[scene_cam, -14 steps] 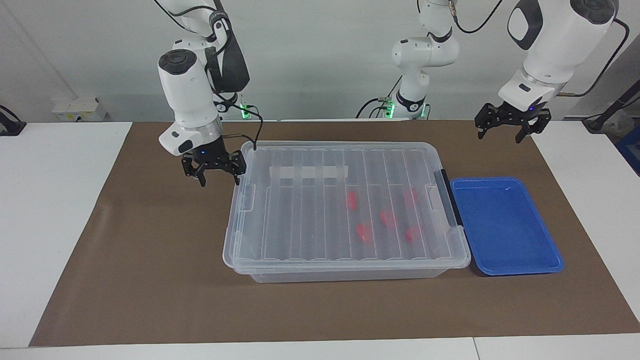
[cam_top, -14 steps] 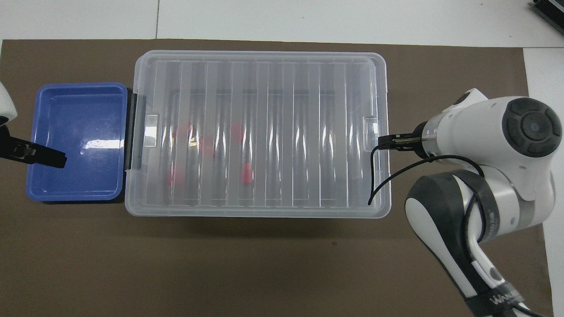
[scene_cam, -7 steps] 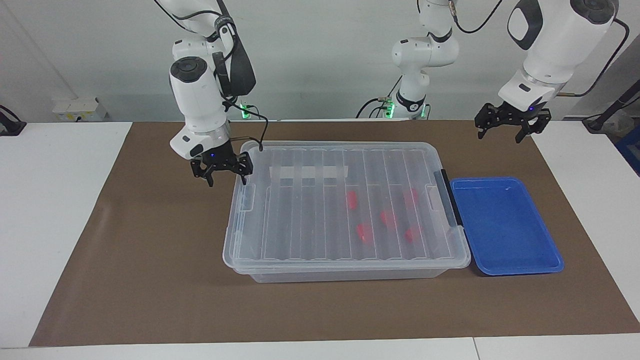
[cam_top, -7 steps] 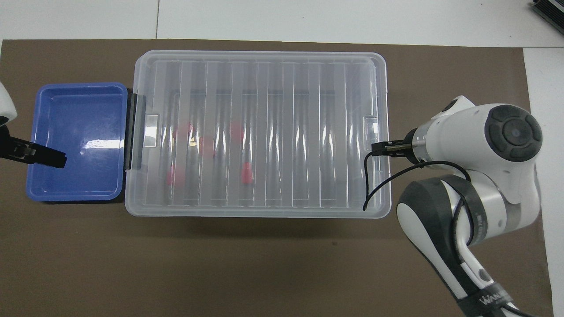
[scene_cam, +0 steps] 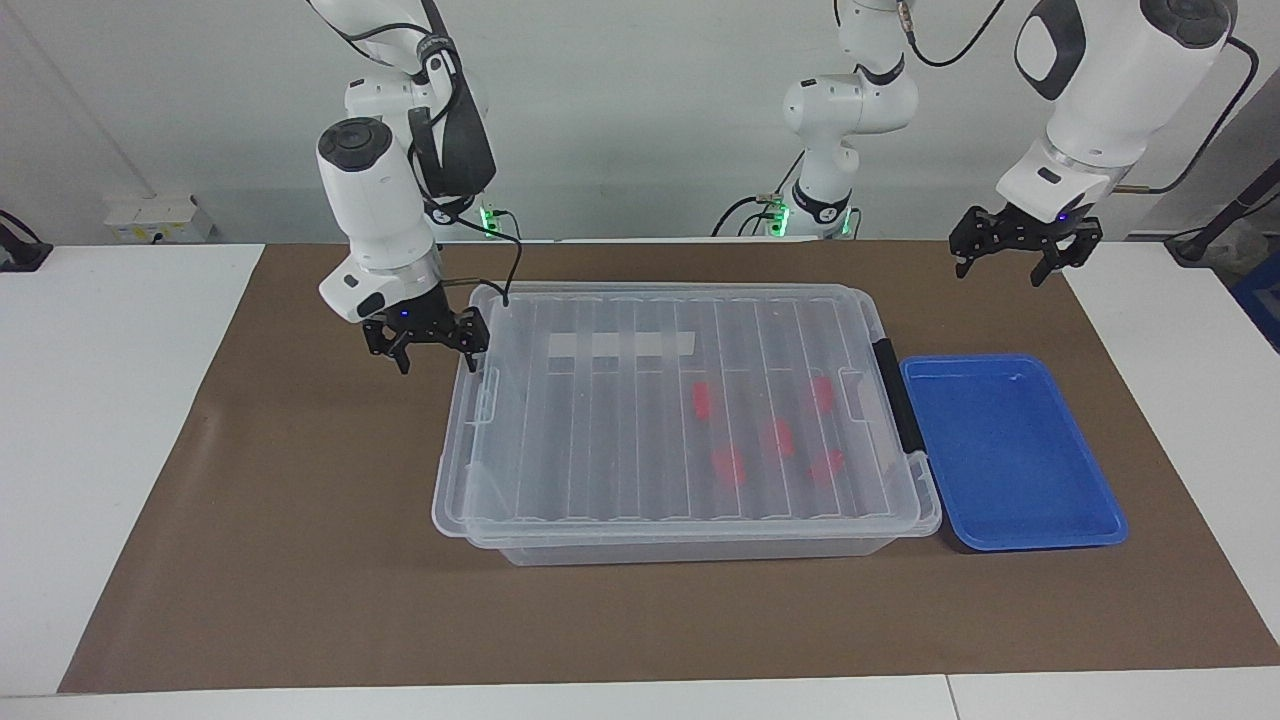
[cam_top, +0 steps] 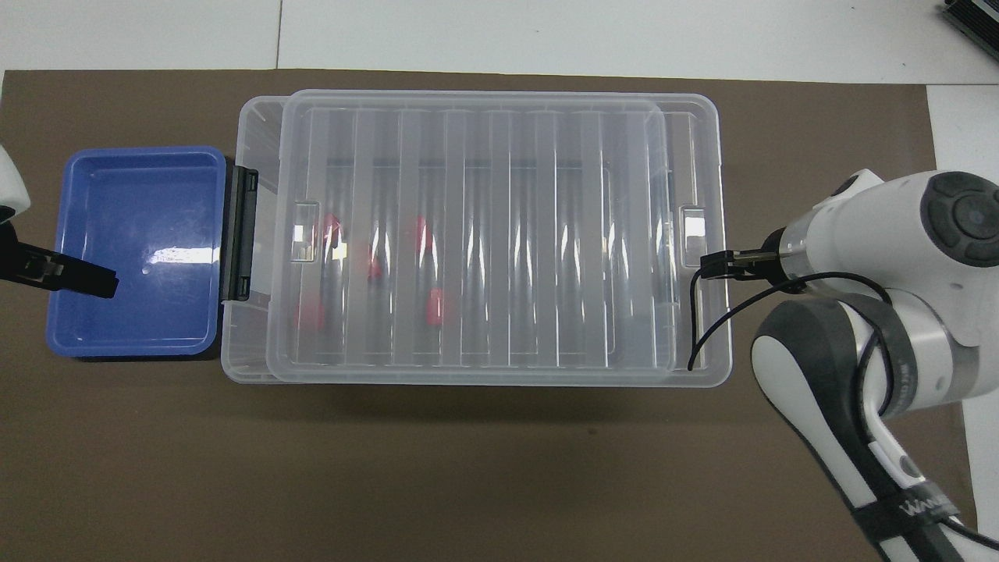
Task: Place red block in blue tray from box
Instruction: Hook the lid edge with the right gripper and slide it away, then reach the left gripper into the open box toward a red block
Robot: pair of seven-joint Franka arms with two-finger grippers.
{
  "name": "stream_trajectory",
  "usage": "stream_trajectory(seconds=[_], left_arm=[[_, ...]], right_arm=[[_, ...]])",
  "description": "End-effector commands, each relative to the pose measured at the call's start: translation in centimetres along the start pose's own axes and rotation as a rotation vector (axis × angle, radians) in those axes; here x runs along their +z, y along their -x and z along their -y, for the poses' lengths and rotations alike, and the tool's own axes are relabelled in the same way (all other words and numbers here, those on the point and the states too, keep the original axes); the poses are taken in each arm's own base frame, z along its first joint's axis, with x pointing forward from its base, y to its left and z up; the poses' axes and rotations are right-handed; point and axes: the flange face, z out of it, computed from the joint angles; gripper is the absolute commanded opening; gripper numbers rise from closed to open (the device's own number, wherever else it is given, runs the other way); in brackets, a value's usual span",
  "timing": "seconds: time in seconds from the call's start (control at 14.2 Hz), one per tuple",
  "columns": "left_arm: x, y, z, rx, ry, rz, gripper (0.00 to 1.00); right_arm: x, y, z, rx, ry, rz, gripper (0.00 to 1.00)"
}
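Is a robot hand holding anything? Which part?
Nothing is gripped. The right gripper is open beside the lid's end; the left gripper is open over the mat.

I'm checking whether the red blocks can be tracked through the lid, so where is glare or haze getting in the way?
Overhead view: white streaks of glare on the ribbed lid cross the red blocks, leaving them pale smears; a bright patch also sits in the blue tray. Facing view: less glare, blocks hazy but all five countable.
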Motion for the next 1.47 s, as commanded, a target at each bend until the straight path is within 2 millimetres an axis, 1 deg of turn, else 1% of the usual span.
stream_trajectory(seconds=[0.0,0.07,0.21,0.28,0.56,0.7,0.84,0.98,1.05,1.12,1.19,1.26,1.33,1.4], left_arm=[[-0.1,0.9,0.1,-0.004,-0.009,-0.011,1.00],[-0.1,0.9,0.1,-0.004,-0.009,-0.011,1.00],[-0.1,0.8,0.1,-0.004,-0.008,-0.010,1.00],[-0.1,0.8,0.1,-0.004,-0.008,-0.010,1.00],[-0.1,0.9,0.1,-0.004,-0.009,-0.011,1.00],[-0.1,0.9,0.1,-0.004,-0.009,-0.011,1.00],[-0.2,0.9,0.1,-0.005,-0.009,-0.013,1.00],[-0.5,0.9,-0.6,0.005,-0.008,-0.007,1.00],[-1.2,1.2,-1.3,0.027,-0.012,-0.018,1.00],[-1.5,1.0,-1.4,0.019,-0.017,-0.036,1.00],[-1.4,1.0,-1.4,0.024,-0.017,-0.038,1.00],[-1.4,1.1,-0.8,0.006,-0.017,-0.037,1.00],[-1.1,1.5,-0.9,0.004,-0.013,-0.019,1.00],[-0.2,1.8,-0.4,-0.039,-0.009,-0.013,1.00]], right_arm=[[-0.2,0.6,-3.2,-0.059,-0.005,0.021,1.00],[-0.1,0.6,-4.2,-0.081,-0.005,0.022,1.00],[-0.3,0.4,-7.4,-0.137,-0.003,0.018,1.00],[-0.3,0.4,-8.5,-0.162,-0.003,0.017,1.00],[-0.4,0.1,-10.5,-0.253,0.006,0.009,1.00],[-0.7,-0.2,-12.3,-0.289,0.018,-0.002,1.00],[-0.8,-0.1,-13.7,-0.316,0.024,-0.007,1.00],[-0.8,0.0,-14.6,-0.324,0.026,-0.008,1.00],[-0.8,0.0,-15.0,-0.324,0.027,-0.007,1.00],[-0.8,0.1,-15.2,-0.323,0.027,-0.007,1.00],[-0.8,0.1,-15.2,-0.323,0.027,-0.007,1.00],[-0.8,0.1,-15.2,-0.324,0.027,-0.007,1.00],[-0.8,0.1,-15.3,-0.323,0.027,-0.007,1.00],[-0.8,0.1,-15.5,-0.320,0.028,-0.006,1.00]])
